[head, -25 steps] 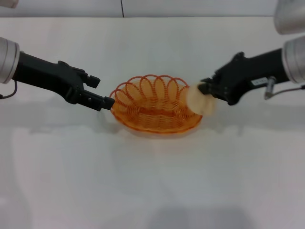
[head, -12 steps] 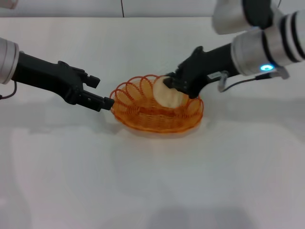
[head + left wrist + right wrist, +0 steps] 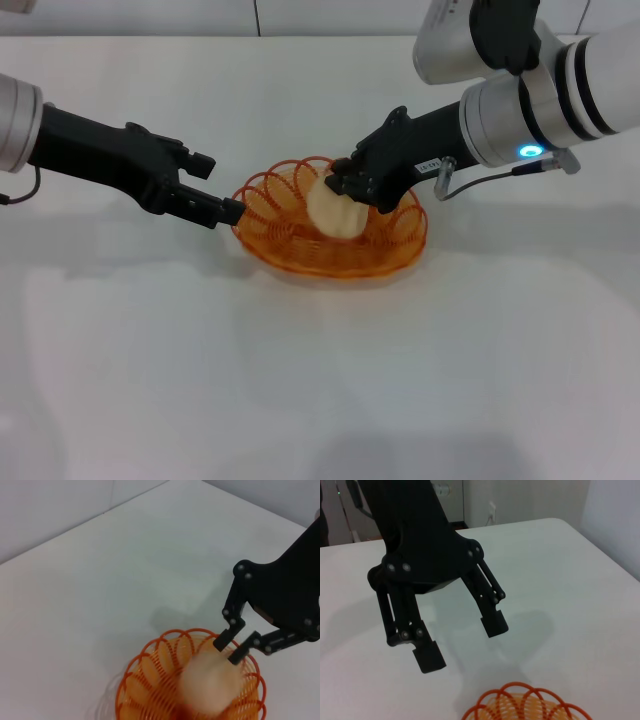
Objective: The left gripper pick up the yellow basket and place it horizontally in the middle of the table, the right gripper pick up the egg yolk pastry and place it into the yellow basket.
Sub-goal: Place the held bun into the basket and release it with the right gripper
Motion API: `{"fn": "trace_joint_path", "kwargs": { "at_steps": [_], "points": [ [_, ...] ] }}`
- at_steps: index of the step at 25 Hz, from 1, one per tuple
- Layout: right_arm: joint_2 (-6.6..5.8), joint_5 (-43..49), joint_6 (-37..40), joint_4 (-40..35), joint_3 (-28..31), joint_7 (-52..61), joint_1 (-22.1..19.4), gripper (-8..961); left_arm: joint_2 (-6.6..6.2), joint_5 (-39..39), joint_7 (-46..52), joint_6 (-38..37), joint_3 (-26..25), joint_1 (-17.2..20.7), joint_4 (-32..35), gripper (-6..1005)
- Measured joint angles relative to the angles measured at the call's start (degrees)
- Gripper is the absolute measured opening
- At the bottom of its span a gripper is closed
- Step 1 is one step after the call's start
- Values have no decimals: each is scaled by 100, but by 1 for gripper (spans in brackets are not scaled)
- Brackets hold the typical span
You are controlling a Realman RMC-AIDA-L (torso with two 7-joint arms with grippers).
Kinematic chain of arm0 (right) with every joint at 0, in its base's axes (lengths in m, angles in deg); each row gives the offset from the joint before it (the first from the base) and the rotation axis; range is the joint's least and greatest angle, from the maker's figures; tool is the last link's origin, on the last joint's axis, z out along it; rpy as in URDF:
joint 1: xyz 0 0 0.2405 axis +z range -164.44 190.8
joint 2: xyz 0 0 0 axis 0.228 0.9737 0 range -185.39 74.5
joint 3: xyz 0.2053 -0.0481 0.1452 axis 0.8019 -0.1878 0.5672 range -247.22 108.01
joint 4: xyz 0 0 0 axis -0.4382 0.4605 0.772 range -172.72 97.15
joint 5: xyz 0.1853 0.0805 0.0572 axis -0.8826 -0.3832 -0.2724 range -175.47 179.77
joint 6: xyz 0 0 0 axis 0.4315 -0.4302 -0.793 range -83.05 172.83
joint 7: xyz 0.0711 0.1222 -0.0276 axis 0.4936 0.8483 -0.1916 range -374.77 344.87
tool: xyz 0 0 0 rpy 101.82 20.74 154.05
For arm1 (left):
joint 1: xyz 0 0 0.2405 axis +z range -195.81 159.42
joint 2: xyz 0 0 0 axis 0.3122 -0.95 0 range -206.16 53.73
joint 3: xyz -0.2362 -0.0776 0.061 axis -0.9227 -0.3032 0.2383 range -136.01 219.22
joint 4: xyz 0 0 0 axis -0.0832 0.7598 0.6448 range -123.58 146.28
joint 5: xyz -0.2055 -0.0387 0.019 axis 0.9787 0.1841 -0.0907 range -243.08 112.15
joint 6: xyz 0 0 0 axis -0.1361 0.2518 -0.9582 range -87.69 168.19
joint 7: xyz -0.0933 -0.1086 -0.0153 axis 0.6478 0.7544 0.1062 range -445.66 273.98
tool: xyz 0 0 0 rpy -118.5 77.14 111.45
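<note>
The yellow basket [image 3: 296, 251] lies lengthwise across the middle of the table [image 3: 320, 380]. My right gripper [image 3: 340, 187] reaches in from the right over the basket and is shut on the egg yolk pastry [image 3: 334, 212], which hangs tilted inside the basket's rim. In the left wrist view the right gripper [image 3: 231, 650] pinches the top edge of the pastry [image 3: 209, 682] over the basket [image 3: 150, 682]. My left gripper [image 3: 222, 188] is open beside the basket's left rim. The right wrist view shows the left gripper [image 3: 462, 642] with its fingers apart, clear of the basket rim [image 3: 520, 702].
The white table stretches bare in front of the basket. A wall edge runs along the back of the table. The right arm's silver-grey segments [image 3: 540, 100] stand high at the back right.
My right gripper has carried the pastry leftwards from outside the basket's right rim to inside the basket and lowered it. The left gripper has stayed by the left rim.
</note>
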Motion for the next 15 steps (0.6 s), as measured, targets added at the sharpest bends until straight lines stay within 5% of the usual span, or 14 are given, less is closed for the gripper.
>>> {"fn": "trace_joint_path", "kwargs": {
  "at_steps": [9, 15],
  "points": [
    [-24, -141, 27, -211, -60, -46, -60, 286, 1, 10, -16, -12, 0, 41, -6, 861],
    [-55, -147, 2, -917, 169, -54, -786, 511, -7, 16, -99, -16, -31, 137, 10, 861]
  ]
}}
